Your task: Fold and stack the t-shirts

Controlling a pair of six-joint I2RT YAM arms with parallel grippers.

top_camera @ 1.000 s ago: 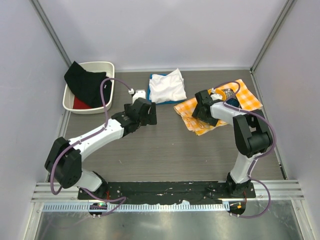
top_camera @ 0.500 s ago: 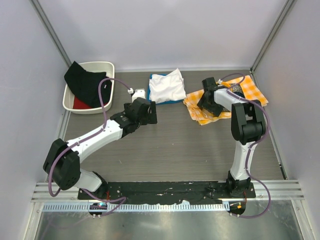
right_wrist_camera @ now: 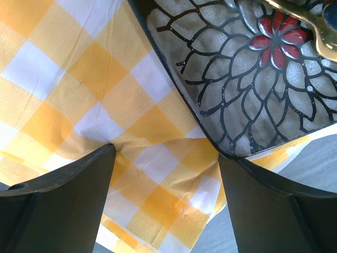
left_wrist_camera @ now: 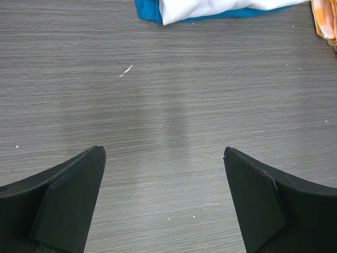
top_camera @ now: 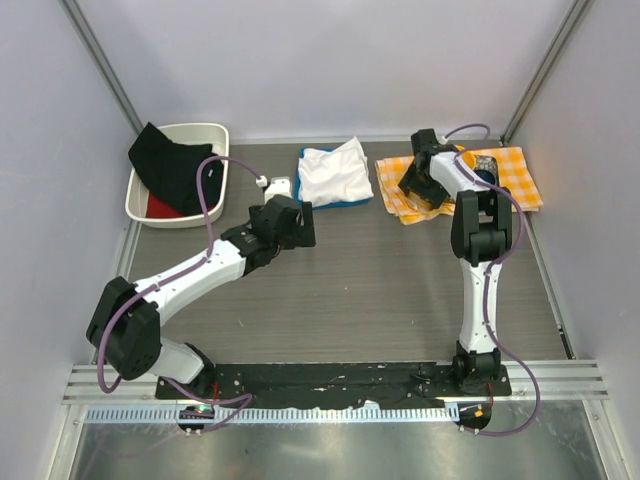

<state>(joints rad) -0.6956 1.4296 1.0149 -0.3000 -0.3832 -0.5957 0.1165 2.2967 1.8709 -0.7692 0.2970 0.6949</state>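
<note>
Black shirt (top_camera: pixel 165 165) heaps in the bin (top_camera: pixel 195 126) at the far-left corner, awaiting folding. Checked cloth (top_camera: pixel 515 180) lies in the far-right corner, my right gripper (right_wrist_camera: pixel 166 158) spread wide on it, clamping nothing, probably clearing room. White shirt (top_camera: pixel 335 172) tops blue shirt (left_wrist_camera: pixel 148 10) at the far edge: 2 stacked. Left gripper (left_wrist_camera: pixel 164 200) gapes empty nearby.

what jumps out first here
The orange-and-white checked cloth at the far right, with the right gripper open on it beside a flower-patterned dish. Then the white shirt on the blue shirt at the far centre, and the black shirt draped over the white bin, far left.
</note>
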